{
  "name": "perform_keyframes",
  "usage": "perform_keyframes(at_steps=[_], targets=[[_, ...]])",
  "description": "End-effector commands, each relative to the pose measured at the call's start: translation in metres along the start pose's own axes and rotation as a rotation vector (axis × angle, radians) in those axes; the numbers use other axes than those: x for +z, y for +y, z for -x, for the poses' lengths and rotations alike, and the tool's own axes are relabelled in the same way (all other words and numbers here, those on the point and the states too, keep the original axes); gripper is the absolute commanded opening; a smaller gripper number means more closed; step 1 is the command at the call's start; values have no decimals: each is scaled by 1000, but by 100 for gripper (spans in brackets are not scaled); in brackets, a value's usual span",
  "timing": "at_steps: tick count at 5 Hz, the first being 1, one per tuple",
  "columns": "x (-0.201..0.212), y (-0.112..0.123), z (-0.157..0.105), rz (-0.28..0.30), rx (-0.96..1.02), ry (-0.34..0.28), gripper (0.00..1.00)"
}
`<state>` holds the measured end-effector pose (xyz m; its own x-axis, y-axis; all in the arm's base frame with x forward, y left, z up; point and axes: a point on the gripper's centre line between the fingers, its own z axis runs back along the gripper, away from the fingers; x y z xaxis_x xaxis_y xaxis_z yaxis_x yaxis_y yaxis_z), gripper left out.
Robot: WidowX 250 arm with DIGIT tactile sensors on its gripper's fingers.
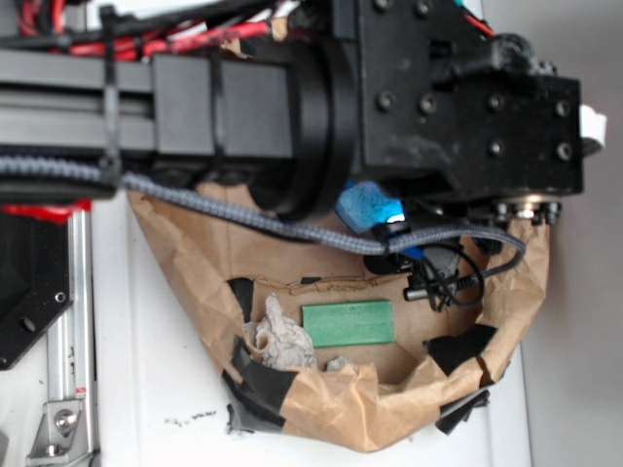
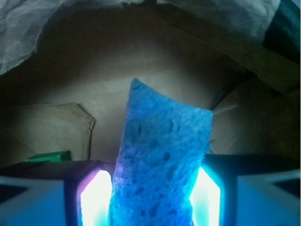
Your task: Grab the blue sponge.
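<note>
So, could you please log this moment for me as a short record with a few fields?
target: blue sponge, porous
end effector: end effector shut on the sponge, one finger on each side
sponge pose: sticks out forward from between the fingers
setting: brown paper bin patched with black tape
other items: green block, crumpled pale scrap
arm: black arm above the bin

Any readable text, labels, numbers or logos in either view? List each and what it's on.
None readable.
Exterior view: small dark marks on the white table are too blurred to read as text.
Wrist view: blue sponge clamped in the pincer, green block and brown paper carry no print.
</note>
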<state>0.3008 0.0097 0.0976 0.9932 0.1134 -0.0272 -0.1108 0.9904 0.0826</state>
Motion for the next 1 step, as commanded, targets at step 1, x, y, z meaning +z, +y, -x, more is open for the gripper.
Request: perform_keyframes(at_steps=[1], targets=[[9, -16, -3, -13, -48, -10, 0]])
